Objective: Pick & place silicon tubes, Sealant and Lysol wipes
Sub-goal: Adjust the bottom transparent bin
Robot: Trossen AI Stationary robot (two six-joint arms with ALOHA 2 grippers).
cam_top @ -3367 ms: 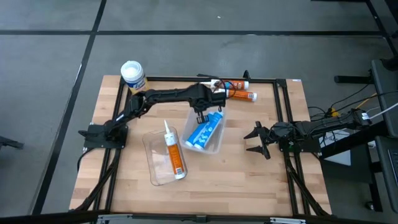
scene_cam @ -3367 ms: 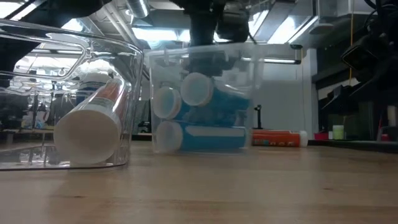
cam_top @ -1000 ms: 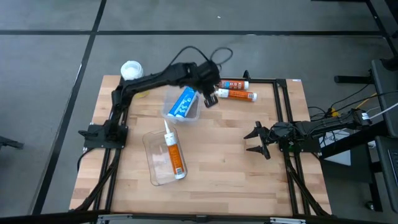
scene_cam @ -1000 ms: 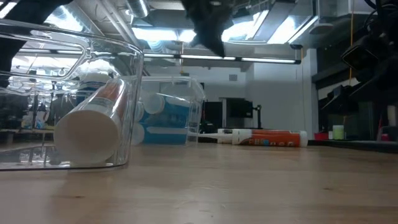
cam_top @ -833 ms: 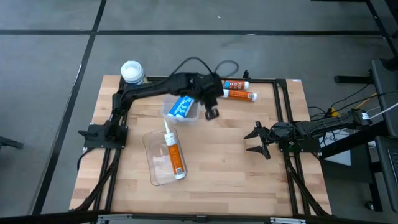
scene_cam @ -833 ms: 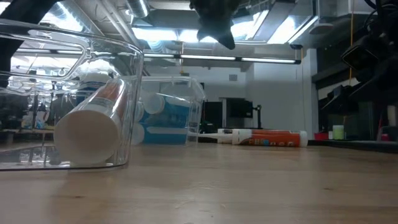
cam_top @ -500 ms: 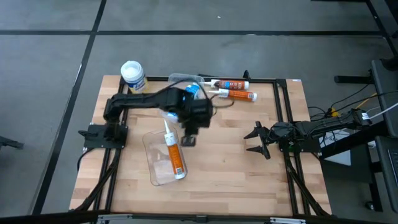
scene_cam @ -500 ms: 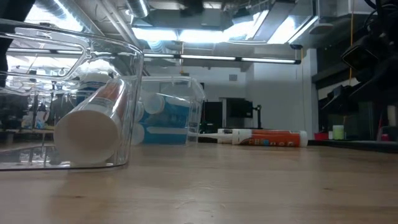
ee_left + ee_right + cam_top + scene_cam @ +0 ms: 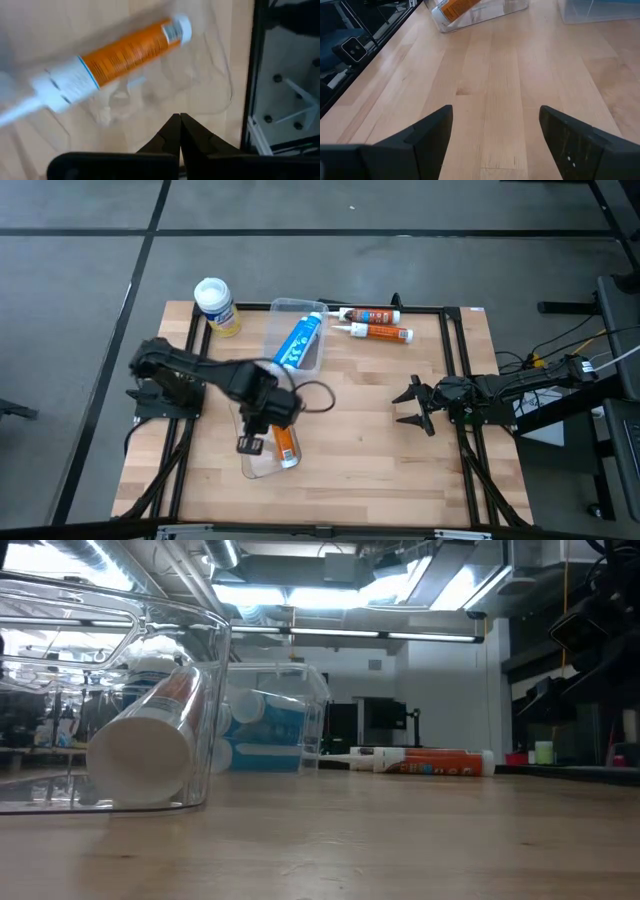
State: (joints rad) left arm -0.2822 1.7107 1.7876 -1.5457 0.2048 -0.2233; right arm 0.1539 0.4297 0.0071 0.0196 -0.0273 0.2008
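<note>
My left hand (image 9: 250,445) hangs clenched on nothing over the near clear tray (image 9: 248,465), the one with an orange tube (image 9: 283,442) lying in it; my right hand (image 9: 412,407) waits released and empty at the desk's right edge. The blue tubes (image 9: 299,342) already lie in the far tray (image 9: 284,307), so I judge that part done. Two orange tubes (image 9: 378,324) lie loose on the desk to the right of that tray, and the Lysol wipes (image 9: 214,304) stand upright at the far left corner, untouched. Next I'd have to unclench and swing out to one of those. The wipes stand right by the desk's corner and the black frame rail (image 9: 200,335), so a sideways nudge could tip them off; the middle of the desk (image 9: 360,440) gives me open room.
</note>
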